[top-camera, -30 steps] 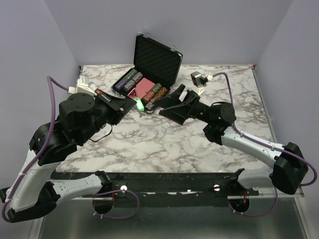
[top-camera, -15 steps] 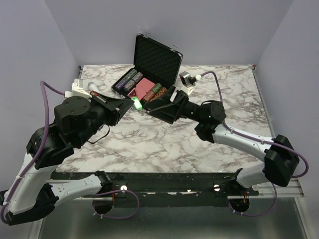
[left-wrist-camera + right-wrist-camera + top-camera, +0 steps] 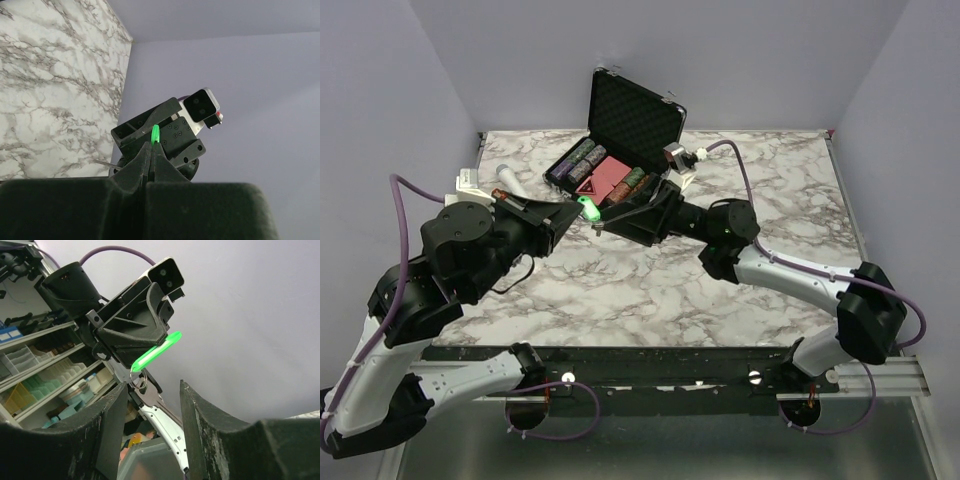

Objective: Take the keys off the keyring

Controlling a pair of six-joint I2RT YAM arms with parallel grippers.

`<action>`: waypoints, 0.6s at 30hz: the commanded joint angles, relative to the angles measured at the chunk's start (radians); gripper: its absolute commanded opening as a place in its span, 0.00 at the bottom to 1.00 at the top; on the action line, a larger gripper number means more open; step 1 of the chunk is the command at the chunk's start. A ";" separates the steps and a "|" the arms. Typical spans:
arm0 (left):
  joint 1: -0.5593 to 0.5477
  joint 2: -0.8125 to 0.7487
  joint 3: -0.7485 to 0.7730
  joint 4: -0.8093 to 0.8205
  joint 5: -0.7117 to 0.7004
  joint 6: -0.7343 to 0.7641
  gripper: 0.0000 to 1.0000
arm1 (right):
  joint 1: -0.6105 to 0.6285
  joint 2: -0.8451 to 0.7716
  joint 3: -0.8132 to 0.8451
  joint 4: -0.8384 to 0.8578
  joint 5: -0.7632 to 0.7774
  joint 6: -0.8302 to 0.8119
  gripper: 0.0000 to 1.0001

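My left gripper [image 3: 576, 206] is shut on the bright green piece of the keys [image 3: 586, 208] and holds it in the air in front of the chip case. In the left wrist view the green piece [image 3: 155, 134] sticks out of the closed fingertips [image 3: 148, 150]. In the right wrist view the green piece [image 3: 155, 353] carries the thin grey keyring [image 3: 139, 379], and a silver key [image 3: 151, 395] hangs from it. My right gripper [image 3: 152, 386] is open, its jaws on either side of the ring and key without touching them. It also shows in the top view [image 3: 604, 217], just right of the green piece.
An open black chip case [image 3: 632, 122] with rows of poker chips [image 3: 574, 159] stands at the back centre. A white microphone [image 3: 506, 178] lies at the back left. Grey walls close in the marble table [image 3: 640, 280] on three sides.
The right gripper has shifted left. The right arm has reached further toward the left gripper, closing the gap to the green piece. The left gripper stays shut on it.
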 commanded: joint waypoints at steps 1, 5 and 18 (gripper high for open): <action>0.005 -0.020 -0.015 0.013 -0.023 -0.053 0.00 | 0.016 0.026 0.041 0.055 -0.037 -0.008 0.53; 0.005 -0.033 -0.026 0.012 -0.036 -0.069 0.00 | 0.019 0.027 0.044 0.058 -0.036 -0.009 0.53; 0.005 -0.068 -0.055 0.023 -0.010 -0.119 0.00 | 0.019 0.043 0.061 0.058 -0.074 0.006 0.43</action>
